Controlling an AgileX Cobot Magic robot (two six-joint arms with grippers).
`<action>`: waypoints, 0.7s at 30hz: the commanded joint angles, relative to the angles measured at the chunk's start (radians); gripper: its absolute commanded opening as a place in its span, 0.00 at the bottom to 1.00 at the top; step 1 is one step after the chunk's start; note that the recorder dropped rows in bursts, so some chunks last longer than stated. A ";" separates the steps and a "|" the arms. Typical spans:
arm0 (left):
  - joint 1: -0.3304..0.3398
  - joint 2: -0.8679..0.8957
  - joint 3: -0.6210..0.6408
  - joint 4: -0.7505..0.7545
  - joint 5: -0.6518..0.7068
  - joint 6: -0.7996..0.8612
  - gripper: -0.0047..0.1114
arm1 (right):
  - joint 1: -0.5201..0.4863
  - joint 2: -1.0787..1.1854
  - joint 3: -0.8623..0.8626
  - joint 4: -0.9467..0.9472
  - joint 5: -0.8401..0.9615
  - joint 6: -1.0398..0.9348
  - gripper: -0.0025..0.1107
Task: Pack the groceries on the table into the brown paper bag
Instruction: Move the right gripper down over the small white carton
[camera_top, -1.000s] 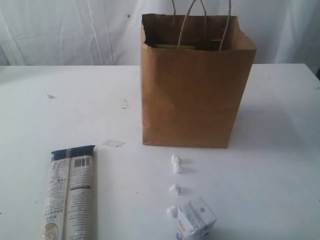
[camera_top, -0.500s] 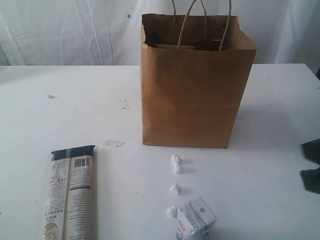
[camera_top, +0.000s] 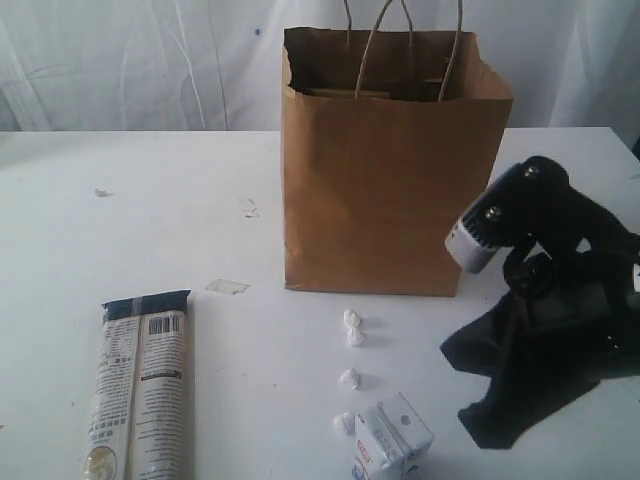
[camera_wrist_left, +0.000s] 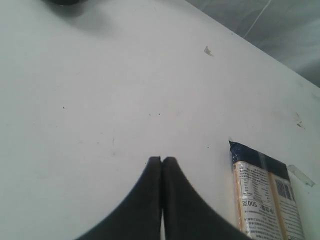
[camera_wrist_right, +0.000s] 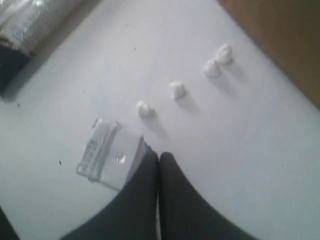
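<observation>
The brown paper bag stands upright and open at the back middle of the table. The long printed packet lies flat at the front left. The small white carton lies on its side at the front edge. My right arm reaches in from the right. My right gripper is shut and empty, its tips hovering just beside the carton. Shut and empty too, my left gripper hangs over bare table near the packet's dark end. Jar, bottle, tin and pouch are out of view.
Several tiny white paper balls lie in a line between the bag and the carton, also in the right wrist view. A clear tape scrap lies left of the bag. White cloth hangs behind the table.
The right arm has come in from the right edge, moving left and forward toward the carton; earlier it was out of view. Nothing on the table has moved.
</observation>
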 joint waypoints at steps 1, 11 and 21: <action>0.002 -0.004 0.004 0.002 -0.001 0.002 0.04 | 0.026 0.004 -0.001 0.053 -0.067 -0.056 0.06; 0.002 -0.004 0.004 0.002 -0.001 0.002 0.04 | 0.038 0.132 -0.038 0.193 0.076 -0.112 0.67; 0.002 -0.004 0.004 0.002 -0.001 0.002 0.04 | 0.038 0.278 -0.183 0.072 0.141 0.035 0.67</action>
